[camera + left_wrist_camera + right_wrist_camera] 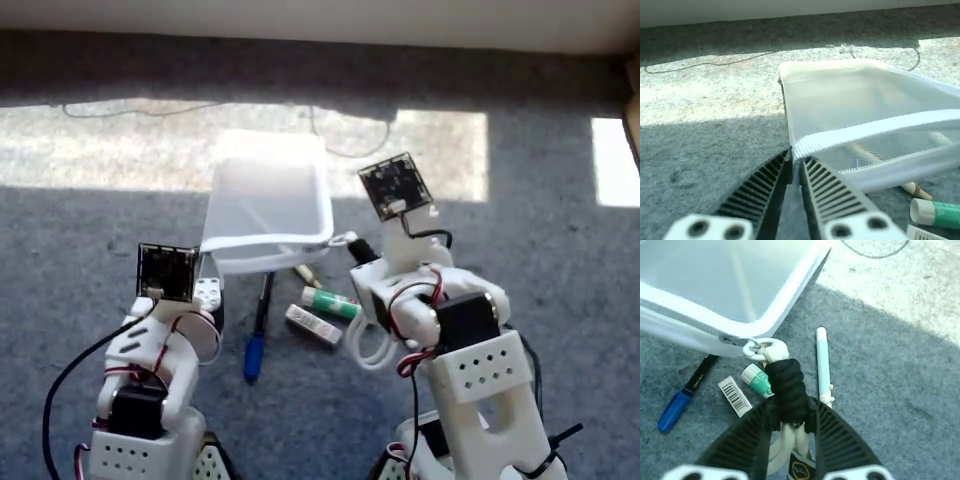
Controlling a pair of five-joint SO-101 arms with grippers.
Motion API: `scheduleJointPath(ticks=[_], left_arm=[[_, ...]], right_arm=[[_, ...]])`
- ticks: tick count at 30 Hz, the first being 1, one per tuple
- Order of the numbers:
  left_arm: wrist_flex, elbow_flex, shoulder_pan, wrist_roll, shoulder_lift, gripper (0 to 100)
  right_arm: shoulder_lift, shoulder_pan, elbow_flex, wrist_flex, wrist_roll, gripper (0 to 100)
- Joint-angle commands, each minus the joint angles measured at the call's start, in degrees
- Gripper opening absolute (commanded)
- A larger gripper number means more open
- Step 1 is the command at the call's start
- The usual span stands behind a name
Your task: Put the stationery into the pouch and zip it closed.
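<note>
A white translucent mesh pouch lies open on the grey carpet, its mouth facing the arms. My left gripper is shut on the left corner of the pouch rim. My right gripper is shut on the black zip pull cord at the pouch's right corner. Outside the pouch, in front of its mouth, lie a blue pen, a barcoded eraser, a green glue stick and a pencil. A white-and-green pen lies beside the glue stick.
Grey carpet covers the floor, with a sunlit strip behind the pouch. A thin cable runs across that strip. A pale wall bounds the far side.
</note>
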Motion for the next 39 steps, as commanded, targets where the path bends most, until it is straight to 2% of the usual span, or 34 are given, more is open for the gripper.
scheduleJointPath(ticks=[1, 5, 14, 19, 23, 32, 39], left_arm=[[6.8, -8.0, 1.0, 0.2, -0.3, 1], [8.2, -10.9, 1.1, 0.4, -0.2, 1], [14.7, -18.7, 3.3, 0.6, -0.1, 1], [14.9, -19.7, 4.2, 0.5, 0.0, 1], [14.8, -20.5, 4.2, 0.4, 0.8, 1], [18.0, -39.8, 3.9, 0.7, 27.2, 1], [20.4, -54.7, -0.4, 3.3, 37.2, 1]], right_arm=[[-2.3, -0.1, -1.0, 0.1, 0.3, 8.4], [-2.3, -0.1, -0.7, 0.1, 0.3, 15.6], [-2.3, -0.2, -0.7, 0.2, 0.3, 15.6], [-2.9, -0.5, -2.3, 5.8, 0.2, 15.6], [-6.5, -0.2, -4.0, 6.1, 0.2, 15.6], [-9.5, 1.2, -2.6, 3.5, 0.2, 15.6], [-9.5, 3.9, 2.4, -2.5, 0.2, 15.6]])
